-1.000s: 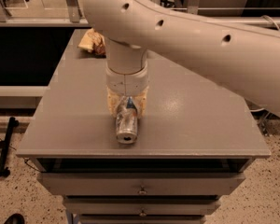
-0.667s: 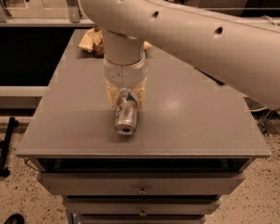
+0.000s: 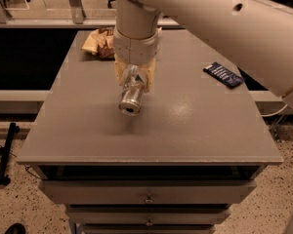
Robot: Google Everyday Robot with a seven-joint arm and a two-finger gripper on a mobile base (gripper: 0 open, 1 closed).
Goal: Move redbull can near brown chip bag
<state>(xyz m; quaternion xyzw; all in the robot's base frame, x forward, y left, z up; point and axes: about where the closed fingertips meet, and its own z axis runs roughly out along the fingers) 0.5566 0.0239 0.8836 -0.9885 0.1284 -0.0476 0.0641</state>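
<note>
The redbull can (image 3: 131, 99) is a slim silver can, held on its side with its shiny round end towards the camera, lifted above the grey table (image 3: 185, 130). My gripper (image 3: 133, 79) is shut on the can, hanging from the large white arm near the table's middle. The brown chip bag (image 3: 98, 42) lies crinkled at the table's far left, partly hidden behind the arm's wrist. The can is in front of and to the right of the bag, apart from it.
A flat dark blue packet (image 3: 223, 74) lies at the table's right side. The table has drawers (image 3: 147, 198) below its front edge. A black stand leg (image 3: 5, 152) is on the floor at the left.
The gripper has lifted the can off the table and carried it back towards the chip bag. The dark blue packet has come into view as the arm moved.
</note>
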